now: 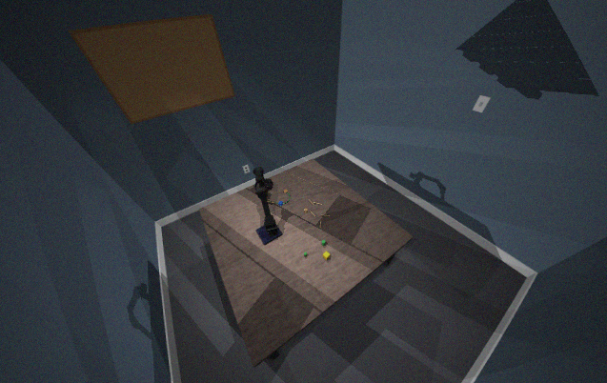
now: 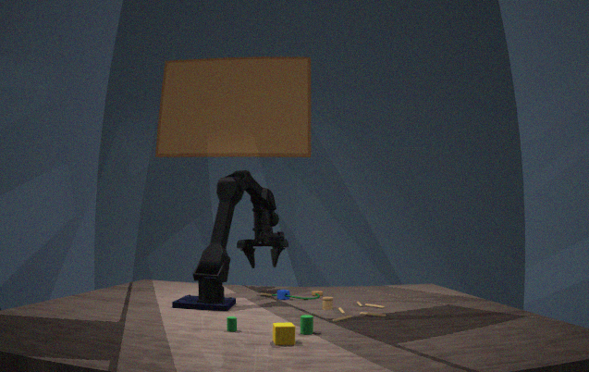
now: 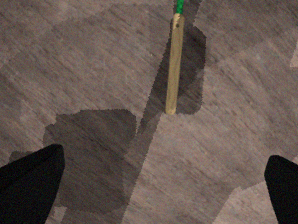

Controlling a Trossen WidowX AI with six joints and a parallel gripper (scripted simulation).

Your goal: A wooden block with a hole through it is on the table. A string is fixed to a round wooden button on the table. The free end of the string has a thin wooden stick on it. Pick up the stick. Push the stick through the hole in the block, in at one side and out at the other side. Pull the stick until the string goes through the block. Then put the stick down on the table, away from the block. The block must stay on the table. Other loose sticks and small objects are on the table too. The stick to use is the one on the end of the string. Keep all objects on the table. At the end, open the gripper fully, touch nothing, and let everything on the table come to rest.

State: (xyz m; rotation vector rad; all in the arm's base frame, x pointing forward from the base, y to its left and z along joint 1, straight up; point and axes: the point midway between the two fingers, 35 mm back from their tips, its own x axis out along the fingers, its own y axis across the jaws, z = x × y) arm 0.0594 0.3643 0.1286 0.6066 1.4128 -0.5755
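Observation:
My gripper [image 2: 263, 266] [image 3: 169, 163] is wide open and empty, raised above the table. The string's stick [image 3: 174, 65] [image 2: 266, 294] [image 1: 272, 202] lies on the table, ahead of the fingertips in the wrist view. The green string [image 3: 180, 6] leaves its far end. The blue block [image 2: 283, 294] [image 1: 281, 203] rests on the table with the stick on one side. On its other side the green string [image 2: 303, 298] [image 1: 289, 197] curves to the round orange-tan button [image 2: 317, 293] [image 1: 285, 191]. The hole and the string inside it are too small to make out.
Several loose sticks [image 2: 373, 314] [image 1: 312, 212] and a tan cylinder [image 2: 327, 303] [image 1: 305, 210] are on the block's right in the exterior view. Two green cylinders [image 2: 306, 325] [image 1: 323, 243] and a yellow cube [image 2: 284, 334] [image 1: 327, 255] stand nearer that camera.

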